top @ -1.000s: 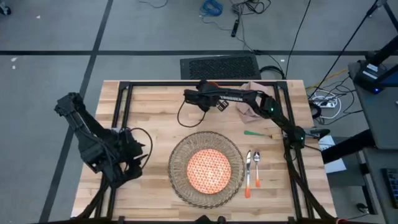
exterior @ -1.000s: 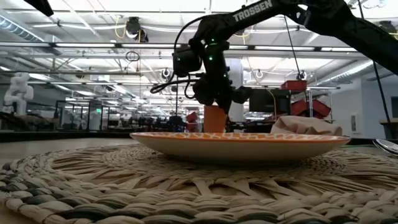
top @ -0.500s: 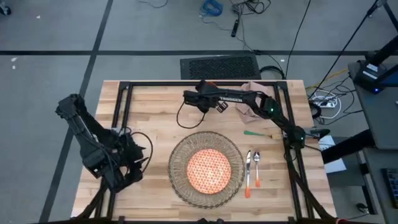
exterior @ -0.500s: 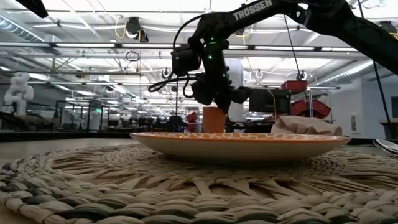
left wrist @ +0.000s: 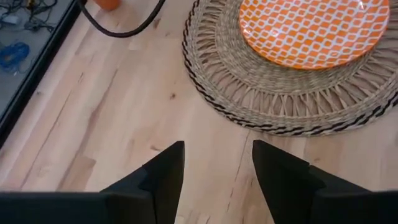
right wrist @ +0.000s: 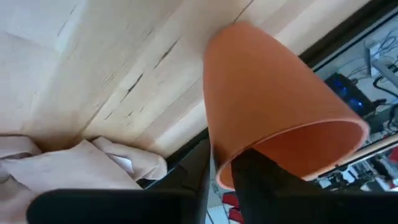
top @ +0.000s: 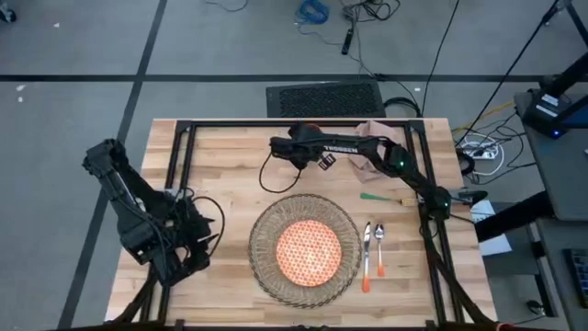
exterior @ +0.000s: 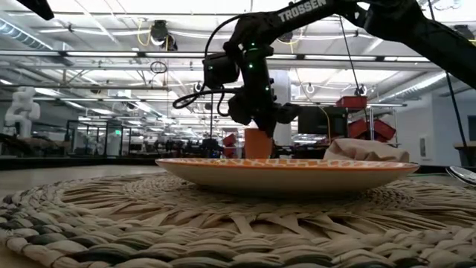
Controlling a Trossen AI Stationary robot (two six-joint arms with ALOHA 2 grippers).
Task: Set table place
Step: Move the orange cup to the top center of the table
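Note:
A small orange cup (right wrist: 267, 106) is near the table's far edge, with my right gripper (right wrist: 221, 171) shut on it; the cup also shows in the low view (exterior: 256, 143) and from above (top: 311, 128). The orange-patterned plate (top: 309, 251) lies on the woven placemat (top: 262, 230) near the front edge. A beige napkin (top: 367, 156) lies bunched at the far right. My left gripper (left wrist: 217, 162) hovers open over bare wood left of the placemat (left wrist: 261, 106). My right gripper pinches the cup's wall at its rim (right wrist: 219, 177), one finger inside the cup and one outside. The fingers come from above, pointing down. The cup stands about upright under them. The plate in the low view hides its base, so whether it rests on the table cannot be told.
A green-handled fork (top: 386, 197) lies right of the placemat, with two orange-handled pieces of cutlery (top: 372, 250) nearer the front. The black frame (top: 179, 138) runs along the table's edges. Bare wood (top: 230, 175) lies between the two arms.
My right gripper's wrist has turned a little above the cup, and its cable has swung outward. The cup stays where it was.

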